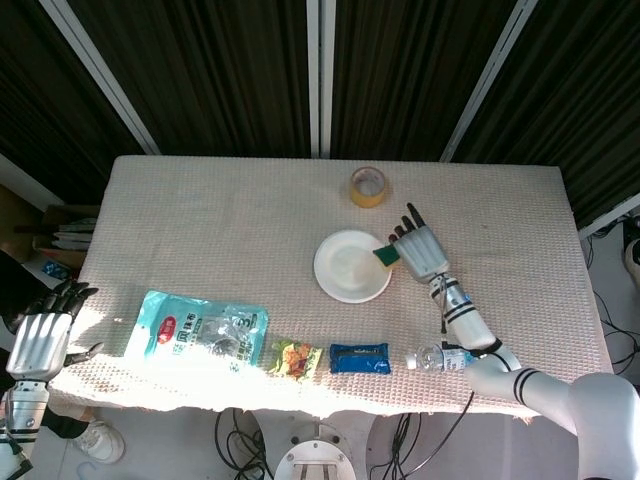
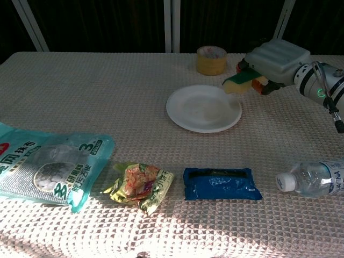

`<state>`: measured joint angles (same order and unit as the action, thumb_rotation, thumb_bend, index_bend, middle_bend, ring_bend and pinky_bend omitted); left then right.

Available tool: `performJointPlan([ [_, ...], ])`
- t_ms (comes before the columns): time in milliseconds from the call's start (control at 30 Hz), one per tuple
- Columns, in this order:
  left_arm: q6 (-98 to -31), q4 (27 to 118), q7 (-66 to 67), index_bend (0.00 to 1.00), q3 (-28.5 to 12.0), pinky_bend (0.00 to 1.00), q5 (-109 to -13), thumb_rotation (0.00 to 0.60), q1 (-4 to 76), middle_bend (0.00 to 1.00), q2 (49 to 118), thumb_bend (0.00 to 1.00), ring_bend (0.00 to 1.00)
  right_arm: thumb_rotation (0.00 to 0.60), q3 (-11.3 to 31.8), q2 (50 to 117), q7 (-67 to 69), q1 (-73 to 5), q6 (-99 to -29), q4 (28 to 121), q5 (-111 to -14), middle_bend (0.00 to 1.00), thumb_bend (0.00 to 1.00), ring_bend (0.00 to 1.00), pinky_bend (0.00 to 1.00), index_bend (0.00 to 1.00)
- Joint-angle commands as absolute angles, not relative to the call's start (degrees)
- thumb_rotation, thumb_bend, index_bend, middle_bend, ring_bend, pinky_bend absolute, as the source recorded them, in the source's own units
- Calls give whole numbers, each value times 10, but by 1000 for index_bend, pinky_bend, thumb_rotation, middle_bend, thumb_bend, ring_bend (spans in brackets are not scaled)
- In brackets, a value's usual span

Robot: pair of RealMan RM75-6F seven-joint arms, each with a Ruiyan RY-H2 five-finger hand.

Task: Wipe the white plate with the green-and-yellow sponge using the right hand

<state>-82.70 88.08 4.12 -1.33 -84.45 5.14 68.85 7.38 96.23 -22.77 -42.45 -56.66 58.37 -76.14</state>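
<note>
My right hand grips the green-and-yellow sponge above the right rim of the white plate; I cannot tell if it touches. My left hand hangs beside the table, fingers spread, holding nothing
</note>
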Motion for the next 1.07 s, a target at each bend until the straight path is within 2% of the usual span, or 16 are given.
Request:
performJointPlan([
  [33,-830,884,44,203,-12,182,-846,600,50,146,688,94,98,600,60,947,-225,-394,-559,601,-735,278,474,127,0,268],
  [133,-834,886,45,202,-12,182,-846,600,47,146,687,95,99,600,52,950,-206,-381,-548,595,-728,215,383,89,0,139],
  [200,-835,887,45,202,-12,182,-846,600,47,146,687,94,98,600,48,949,-198,-376,-542,594,-726,124,280,34,0,27],
  [267,-837,888,47,202,-12,181,-848,600,47,146,686,94,98,600,44,944,-192,-366,-546,602,-726,42,213,2,0,0],
  [367,-837,890,49,202,-13,181,-849,600,48,146,683,94,98,600,44,922,-176,-347,-570,637,-730,0,178,0,0,0],
  [567,-839,895,51,202,-17,181,-846,600,48,146,680,94,98,600,40,829,-144,-283,-672,755,-751,4,184,0,0,0],
  [667,-842,899,51,202,-20,181,-844,600,49,146,680,94,98,600,36,774,-142,-242,-741,807,-770,74,229,8,26,0],
  [733,-846,901,53,202,-23,181,-844,600,49,146,681,94,98,600,31,744,-141,-216,-779,836,-779,130,254,34,88,0],
  [800,-851,902,57,202,-26,181,-845,600,48,146,682,94,98,600,24,713,-127,-189,-809,868,-784,145,257,44,104,0],
  [933,-858,908,68,201,-29,181,-844,600,48,146,688,94,99,600,8,660,-60,-142,-849,916,-800,144,262,44,99,31],
  [1067,-858,915,80,201,-30,180,-844,600,50,146,690,94,98,600,-2,641,-26,-108,-878,918,-812,143,265,44,86,50],
])
